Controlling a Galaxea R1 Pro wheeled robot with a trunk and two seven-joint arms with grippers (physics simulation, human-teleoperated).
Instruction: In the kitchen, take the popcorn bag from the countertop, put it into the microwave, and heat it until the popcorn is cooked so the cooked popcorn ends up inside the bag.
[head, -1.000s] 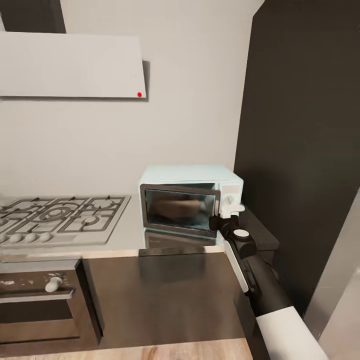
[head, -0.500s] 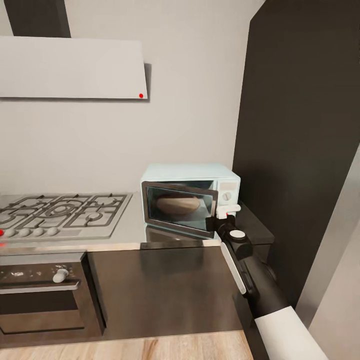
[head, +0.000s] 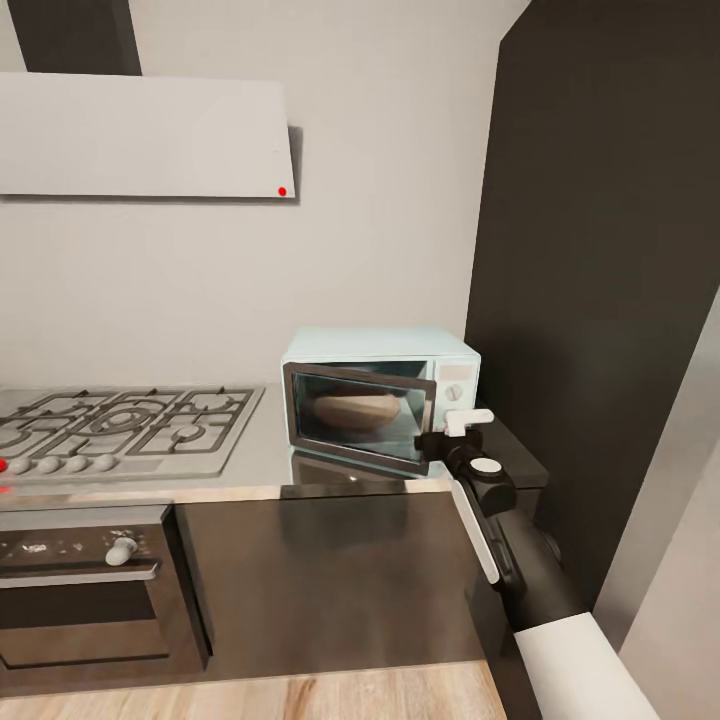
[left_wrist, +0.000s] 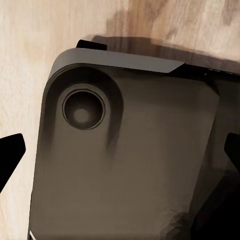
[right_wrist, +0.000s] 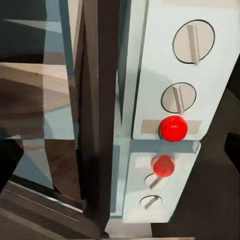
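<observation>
Head view: the popcorn bag (head: 355, 408) sits inside the microwave (head: 380, 400) on the tabletop (head: 262, 455); right claw (head: 462, 425) beside its knobs, grip unclear; left claw's grip unclear too

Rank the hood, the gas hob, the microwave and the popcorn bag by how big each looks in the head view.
1. Hood, largest, though cut off at the picture's edge.
2. Gas hob, also cut off at the edge.
3. Microwave.
4. Popcorn bag, smallest, seen through the microwave's glass door.

The hood-hob order is unsure, since neither shows whole.
</observation>
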